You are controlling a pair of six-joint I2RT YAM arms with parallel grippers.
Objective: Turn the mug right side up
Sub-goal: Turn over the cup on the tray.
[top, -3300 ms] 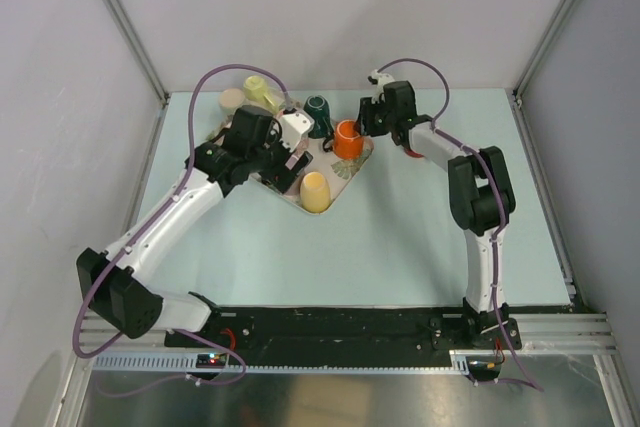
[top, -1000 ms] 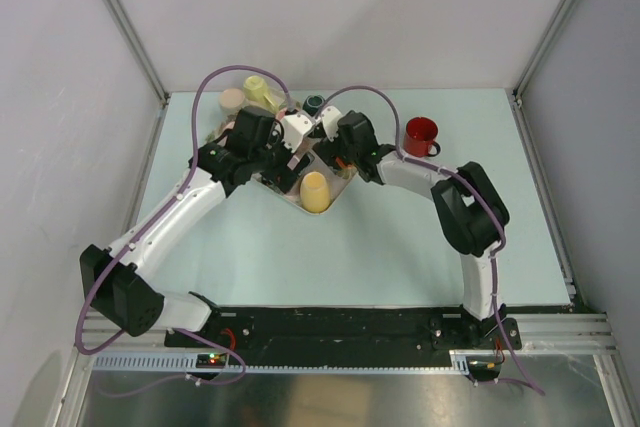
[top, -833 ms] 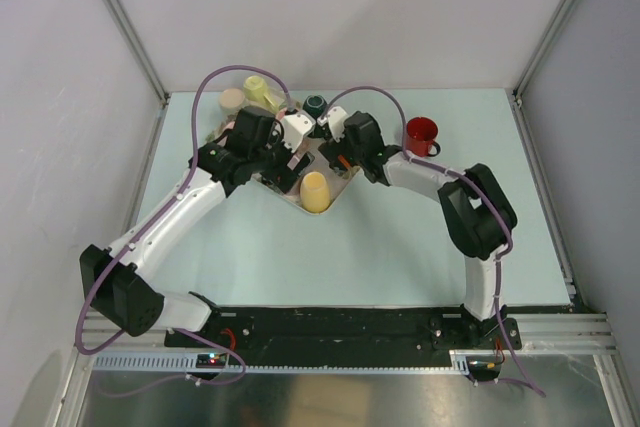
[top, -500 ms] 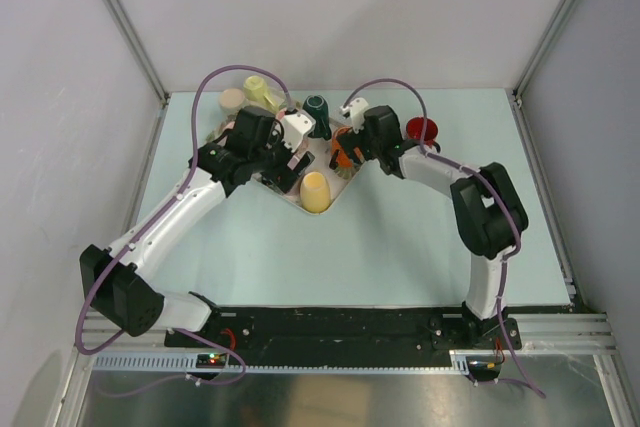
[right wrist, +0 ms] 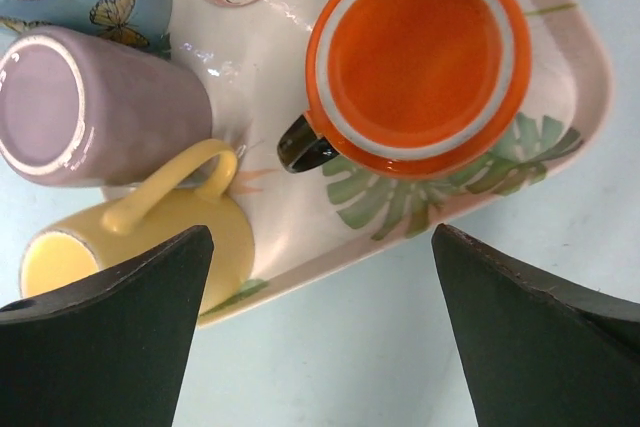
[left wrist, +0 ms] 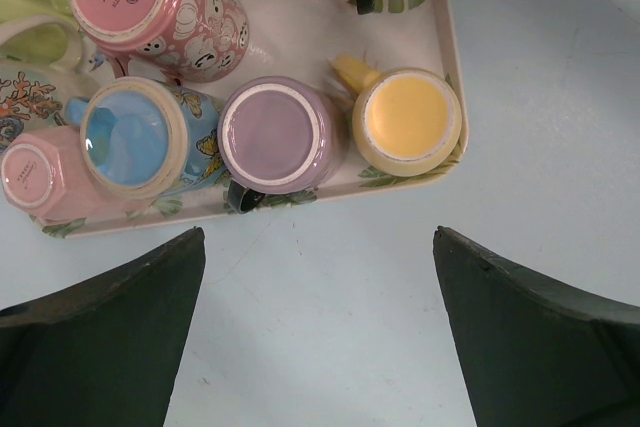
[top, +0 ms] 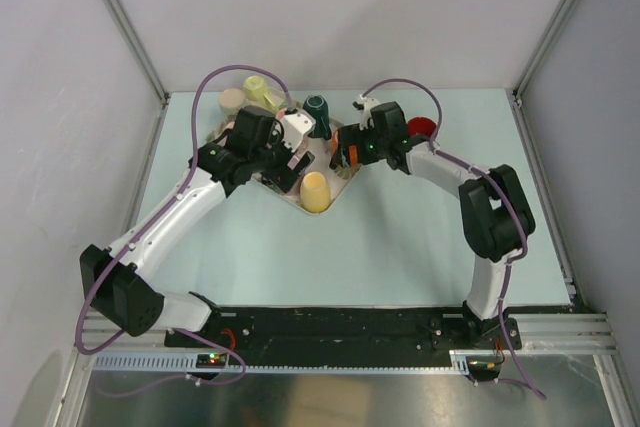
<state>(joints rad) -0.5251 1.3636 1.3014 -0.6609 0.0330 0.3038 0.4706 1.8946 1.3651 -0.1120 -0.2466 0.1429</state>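
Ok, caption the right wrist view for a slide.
Open right claw poised above the orange mug on the leaf-print tray, lilac mug and yellow mug alongside.

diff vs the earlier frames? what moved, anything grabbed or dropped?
The right gripper swung back right from the middle of the tray and now hangs open over the orange mug, holding nothing. Unchanged: the left gripper, open beside the tray, and the mugs on the tray.

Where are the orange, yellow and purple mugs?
orange mug [right wrist: 418, 57], right wrist view, centre of upward face
yellow mug [left wrist: 405, 119], left wrist view, centre of base
purple mug [left wrist: 272, 137], left wrist view, centre of base
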